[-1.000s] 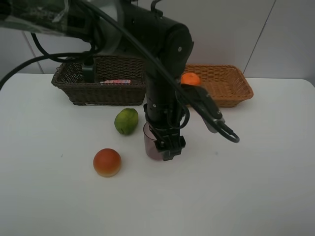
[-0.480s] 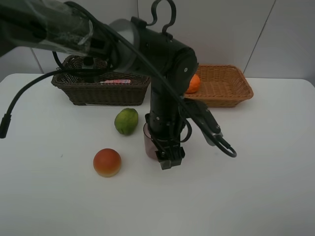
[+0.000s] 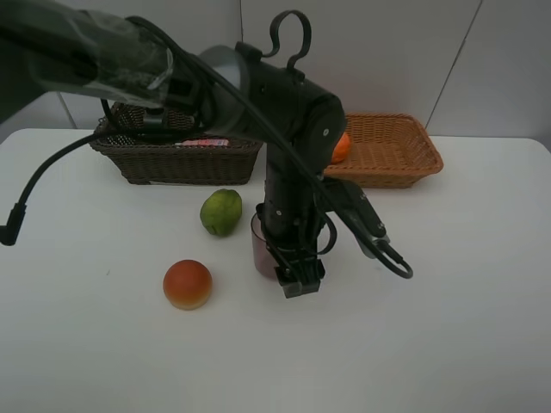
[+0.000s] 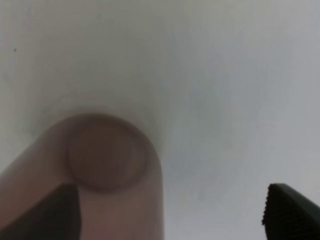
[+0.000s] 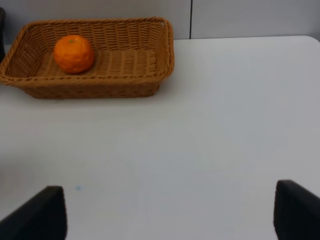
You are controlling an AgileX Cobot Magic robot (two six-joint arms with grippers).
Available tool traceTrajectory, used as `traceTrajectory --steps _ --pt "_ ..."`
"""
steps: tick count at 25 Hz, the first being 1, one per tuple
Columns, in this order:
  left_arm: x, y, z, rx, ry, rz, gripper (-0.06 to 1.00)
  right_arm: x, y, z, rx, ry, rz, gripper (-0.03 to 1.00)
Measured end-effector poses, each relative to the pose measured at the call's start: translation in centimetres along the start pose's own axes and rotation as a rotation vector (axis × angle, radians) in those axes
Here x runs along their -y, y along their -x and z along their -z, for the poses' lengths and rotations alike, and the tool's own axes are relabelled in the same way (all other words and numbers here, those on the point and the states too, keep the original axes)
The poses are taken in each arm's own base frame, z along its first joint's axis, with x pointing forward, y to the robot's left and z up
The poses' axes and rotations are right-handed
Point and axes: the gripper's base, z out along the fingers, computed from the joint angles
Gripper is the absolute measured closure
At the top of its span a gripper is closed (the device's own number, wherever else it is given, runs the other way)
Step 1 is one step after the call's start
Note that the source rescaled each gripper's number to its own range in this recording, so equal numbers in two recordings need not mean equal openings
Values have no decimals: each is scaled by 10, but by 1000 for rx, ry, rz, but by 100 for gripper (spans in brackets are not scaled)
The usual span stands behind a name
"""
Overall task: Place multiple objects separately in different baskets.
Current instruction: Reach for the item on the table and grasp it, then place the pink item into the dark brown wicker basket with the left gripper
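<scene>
The translucent purple cup (image 3: pixel 258 249) stands on the white table (image 3: pixel 456 327) just where it stood a second ago. What has changed is that the left fingers (image 4: pixel 290 212) have sunk lower around it. They are spread wide, with the cup between them, close beside one (whether touching I cannot tell) and well clear of the other. Nothing is gripped yet, and closing looks like the next step. The green round fruit (image 3: pixel 221 212) and the red-orange peach-like fruit (image 3: pixel 187 284) lie near those fingers, unsorted. Well beyond them, the deep dark brown wicker basket (image 3: pixel 172 163) holds a small pink bottle (image 3: pixel 204 142), and the shallow tan wicker basket (image 5: pixel 100 89) holds the orange (image 5: pixel 73 53). The right fingers (image 5: pixel 45 212) are spread and empty, well short of that basket.
</scene>
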Motion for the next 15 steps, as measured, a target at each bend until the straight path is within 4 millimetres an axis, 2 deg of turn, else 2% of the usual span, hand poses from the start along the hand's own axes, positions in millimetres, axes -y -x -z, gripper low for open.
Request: traceTrajectory --steps 2,6,8,9,15 --pt "0 0 -1 1 0 3 18 0 0 0 0 0 0 17" --pt "0 1 -1 6 2 6 70 0 0 0 0 0 0 17" --pt "-1 2 -1 19 7 5 91 0 0 0 0 0 0 17" --pt "-1 2 -1 24 10 5 94 0 0 0 0 0 0 17" --pt "-1 3 -1 31 12 5 94 0 0 0 0 0 0 17"
